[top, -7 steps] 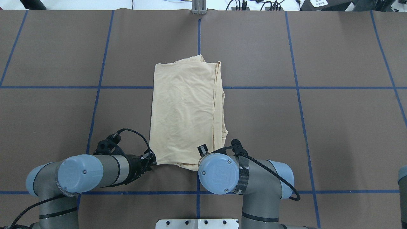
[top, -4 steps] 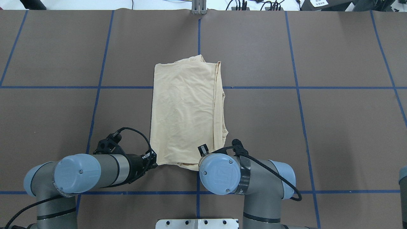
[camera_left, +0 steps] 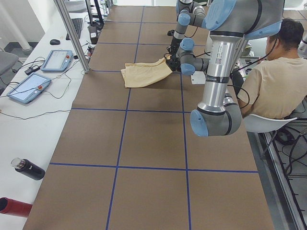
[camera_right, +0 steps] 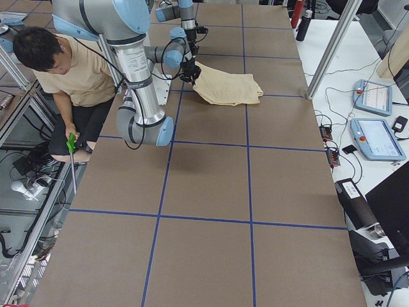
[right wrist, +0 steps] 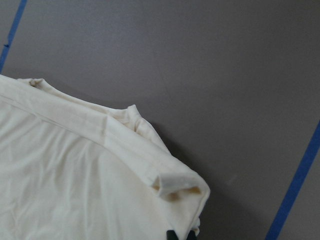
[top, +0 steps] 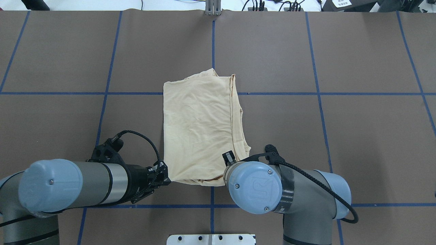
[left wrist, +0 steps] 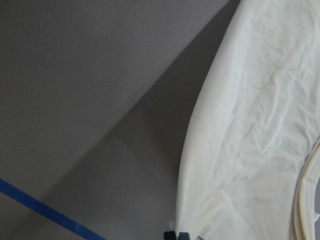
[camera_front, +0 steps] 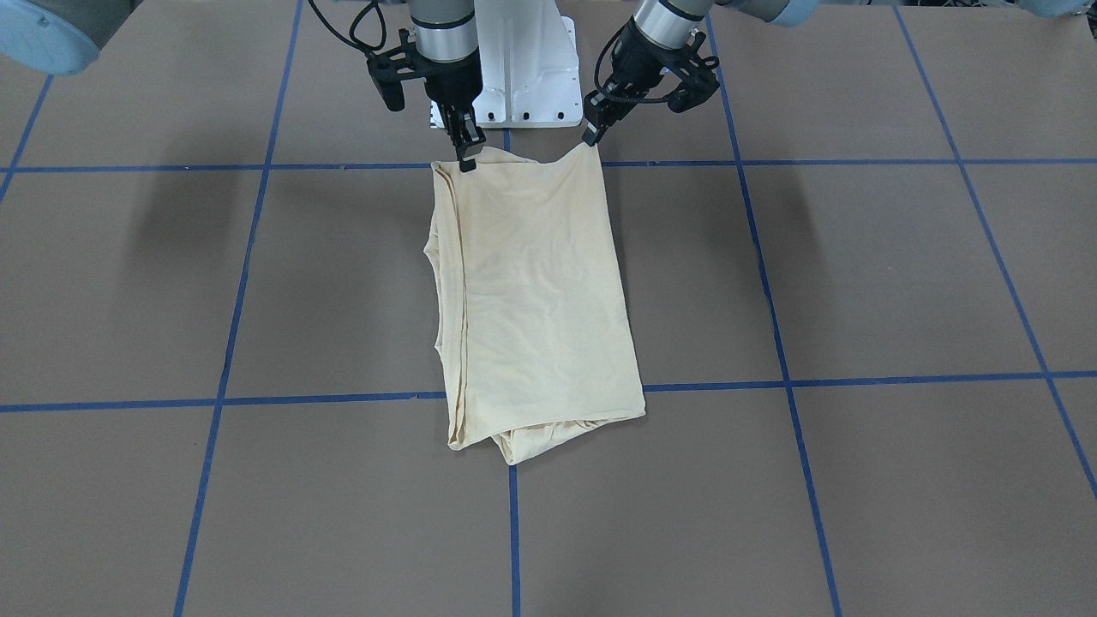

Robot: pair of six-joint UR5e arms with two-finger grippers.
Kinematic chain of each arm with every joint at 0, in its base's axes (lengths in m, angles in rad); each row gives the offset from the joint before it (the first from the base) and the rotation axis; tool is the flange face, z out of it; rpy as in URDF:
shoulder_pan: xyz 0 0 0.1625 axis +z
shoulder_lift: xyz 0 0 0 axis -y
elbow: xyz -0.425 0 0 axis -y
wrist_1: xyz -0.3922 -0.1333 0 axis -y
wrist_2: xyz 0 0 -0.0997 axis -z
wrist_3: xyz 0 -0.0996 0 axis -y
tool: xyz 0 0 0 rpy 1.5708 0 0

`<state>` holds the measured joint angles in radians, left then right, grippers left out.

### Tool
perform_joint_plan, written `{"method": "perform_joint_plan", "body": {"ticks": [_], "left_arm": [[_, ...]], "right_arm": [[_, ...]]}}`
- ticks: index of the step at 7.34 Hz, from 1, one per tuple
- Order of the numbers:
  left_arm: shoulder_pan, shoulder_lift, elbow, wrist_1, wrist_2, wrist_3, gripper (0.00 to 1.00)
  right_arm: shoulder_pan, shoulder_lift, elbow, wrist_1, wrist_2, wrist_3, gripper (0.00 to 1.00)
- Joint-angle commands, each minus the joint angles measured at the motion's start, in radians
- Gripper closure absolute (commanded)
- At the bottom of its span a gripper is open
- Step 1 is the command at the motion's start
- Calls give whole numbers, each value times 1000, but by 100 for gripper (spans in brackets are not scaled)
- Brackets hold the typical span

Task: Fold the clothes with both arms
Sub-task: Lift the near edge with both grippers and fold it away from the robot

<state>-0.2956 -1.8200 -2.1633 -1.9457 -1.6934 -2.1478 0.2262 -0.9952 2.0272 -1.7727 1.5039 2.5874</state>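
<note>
The cream-yellow T-shirt (top: 197, 126) lies folded into a broad rectangle in the middle of the brown table (top: 357, 136); its print and neck label are hidden. My left gripper (camera_front: 590, 137) is shut on the near corner on my left side and holds it lifted off the table. It also shows in the overhead view (top: 167, 181) and the left wrist view (left wrist: 177, 235). My right gripper (camera_front: 466, 159) is shut on the other near corner, also lifted. The right wrist view shows the folded hem corner (right wrist: 175, 187) above it. In the overhead view the right wrist hides that gripper.
The white pedestal base (camera_front: 523, 68) stands just behind the grippers. Blue tape lines (top: 272, 93) mark the table. A seated person (camera_left: 276, 81) is beside the robot. Tablets (camera_left: 57, 60) and a metal post (camera_left: 72, 33) are at the table's far edge.
Both arms have risen and drawn back towards the base. The shirt's near edge has lifted and its far end has slid towards the robot.
</note>
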Motion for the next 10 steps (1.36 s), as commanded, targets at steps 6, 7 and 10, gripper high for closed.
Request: {"method": "perform_joint_plan", "body": {"ticks": [6, 7, 10], "left_arm": [[-379, -269, 483, -165, -63, 258, 100], [-393, -292, 544, -205, -63, 265, 100], [-421, -337, 722, -350, -60, 264, 100]], "right_arm": [[366, 369, -632, 177, 164, -361, 100], [377, 388, -687, 179, 165, -389, 100], [403, 437, -874, 329, 165, -423, 100]]}}
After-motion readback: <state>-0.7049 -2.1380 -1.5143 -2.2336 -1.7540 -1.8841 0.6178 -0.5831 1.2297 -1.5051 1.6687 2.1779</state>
